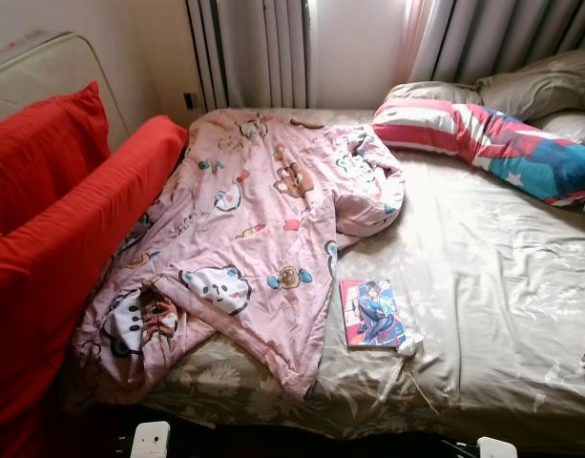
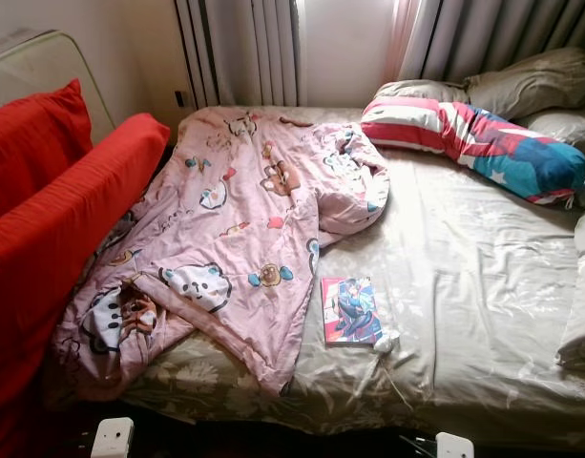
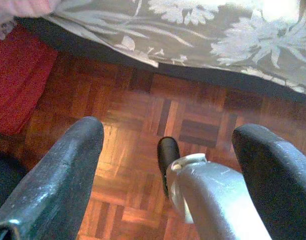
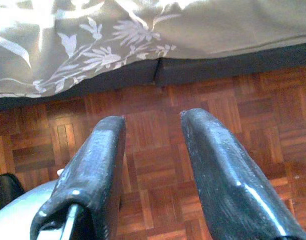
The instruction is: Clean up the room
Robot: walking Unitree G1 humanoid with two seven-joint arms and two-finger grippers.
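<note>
**Both grippers high, bed untidy**

High above the parquet floor (image 3: 133, 115), left gripper (image 3: 167, 150) hanging with fingers spread wide, nothing between them; a silver part of the robot showing between the fingers. Right gripper (image 4: 153, 150) also over the floor, fingers parted by a narrower gap, holding nothing. Just beyond both, the flowered edge of the bed sheet (image 4: 93, 55) hanging over the dark bed base.

Up on the bed (image 1: 492, 286): a pink cartoon quilt (image 1: 254, 219) lying crumpled across the left half, one corner falling over the near edge. Just beside its right border, a colourful book (image 1: 371, 313) flat on the sheet, a small white thing touching its near corner. Further back at the right, a striped red, white and blue pillow (image 1: 492, 143), grey pillows (image 1: 531, 91) behind it. Against the bed's left side, red cushions (image 1: 63, 219), touching the quilt. Behind the bed, grey curtains (image 1: 263, 52).
</note>
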